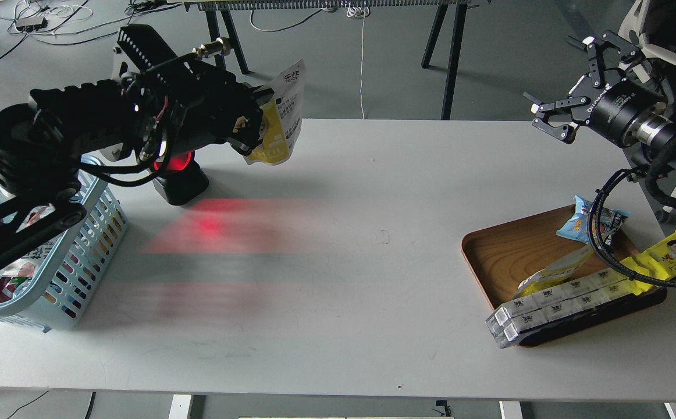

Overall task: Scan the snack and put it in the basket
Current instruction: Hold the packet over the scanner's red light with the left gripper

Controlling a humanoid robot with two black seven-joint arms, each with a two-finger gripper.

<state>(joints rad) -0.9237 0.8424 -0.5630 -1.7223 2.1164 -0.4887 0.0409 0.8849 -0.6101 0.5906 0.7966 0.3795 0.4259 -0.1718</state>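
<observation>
Upper left of frame: left gripper pinching small yellow-and-white stand-up snack pouch, held in air above white table. Light blue slotted plastic basket at left edge, well apart from pouch. Right gripper upper right, fingers spread, holding nothing.

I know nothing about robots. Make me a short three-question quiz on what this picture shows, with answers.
1. True or false: the snack lies flat on the table.
2. Which gripper holds it? A) left gripper B) right gripper
3. Fill in: the red glow on the table comes from the ____ standing beside the basket.

Key
1. False: it is held up in the air.
2. A; the right gripper is open and empty beyond the wooden tray.
3. Scanner.
</observation>
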